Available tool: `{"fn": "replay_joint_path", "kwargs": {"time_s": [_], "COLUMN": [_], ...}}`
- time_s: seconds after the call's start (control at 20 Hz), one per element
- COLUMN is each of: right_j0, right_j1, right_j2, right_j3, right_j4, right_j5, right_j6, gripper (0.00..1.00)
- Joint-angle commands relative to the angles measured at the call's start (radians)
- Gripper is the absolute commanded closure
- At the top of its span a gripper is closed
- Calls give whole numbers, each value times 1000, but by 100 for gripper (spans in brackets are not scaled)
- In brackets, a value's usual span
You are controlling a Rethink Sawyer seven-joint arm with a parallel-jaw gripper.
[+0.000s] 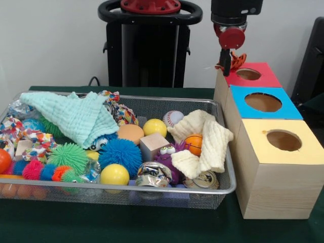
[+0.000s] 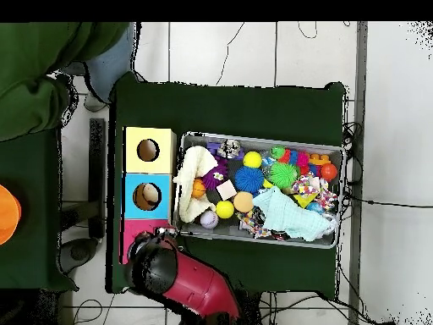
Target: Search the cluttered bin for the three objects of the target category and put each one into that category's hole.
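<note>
Beyond the bin (image 1: 223,187), the tool (image 1: 226,65) hangs open by an orange toy (image 1: 235,59) beside the red box's hole (image 1: 248,74).

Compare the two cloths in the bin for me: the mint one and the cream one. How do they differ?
The mint cloth is pale green and lies at the bin's end away from the boxes; the cream cloth lies at the end beside the boxes. The mint cloth spreads in a broad flat sheet, while the cream cloth is bunched in folds around an orange ball. Both drape over toys.

- The red and black arm (image 1: 230,23) came straight down from above.
- Its gripper (image 1: 225,66) pointed downward, its black tip open by a small orange toy (image 1: 236,59).
</note>
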Motion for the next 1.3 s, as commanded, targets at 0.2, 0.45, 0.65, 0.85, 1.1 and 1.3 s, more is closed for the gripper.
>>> {"fn": "replay_joint_path", "kwargs": {"time_s": [0.2,0.45,0.65,0.85,1.1,1.3], "right_j0": [-67,-82,-106,-180,-291,-217], "right_j1": [14,21,-8,-112,-292,-373], "right_j2": [-154,-130,-100,-53,78,95], "right_j3": [-318,-331,-244,-79,200,258], "right_j4": [-235,-270,-272,-275,-178,-56], "right_j5": [334,312,206,92,-45,33], "right_j6": [-39,13,2,-75,-121,-3], "gripper": [0,0,0,0,0,0]}}
